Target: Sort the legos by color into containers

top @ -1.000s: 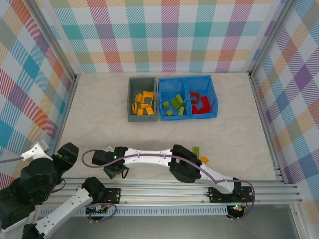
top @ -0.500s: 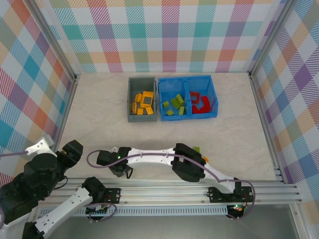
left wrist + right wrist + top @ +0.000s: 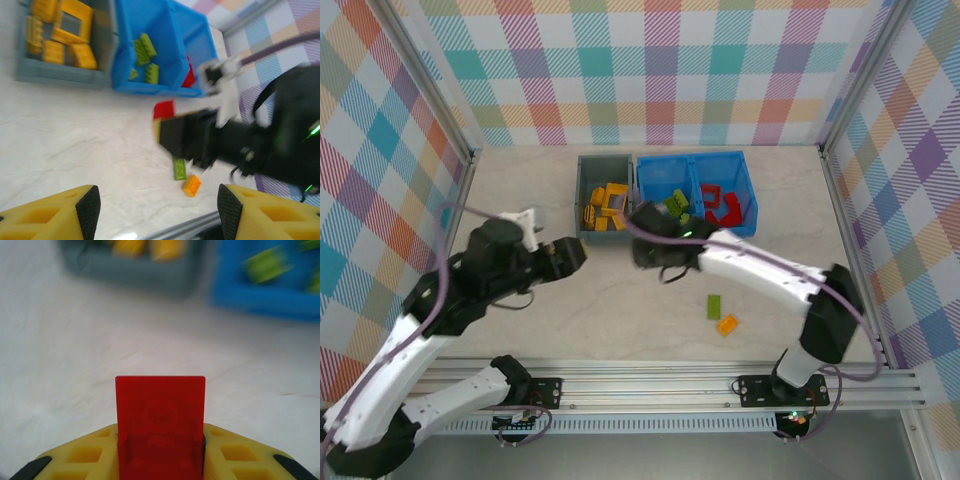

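Two loose legos (image 3: 714, 305); one red lego (image 3: 160, 410) in right claw (image 3: 160, 442).

I'm on a robot lab test cell here, not a home or a shop. What gives it away: the work area is boxed in by aluminium extrusion posts (image 3: 425, 80) carrying pastel checked backdrop panels (image 3: 660, 70) on three sides. The tabletop (image 3: 790, 250) is marble-print. Slotted aluminium rails (image 3: 650, 385) run along the near edge, with the left arm (image 3: 420, 330) and right arm (image 3: 760, 270) bolted to them. An exposed cable (image 3: 442, 262) loops over the left arm. Props are toy-grade: legos (image 3: 610, 200) in a dark grey bin (image 3: 605, 238) and a blue bin (image 3: 730, 234).
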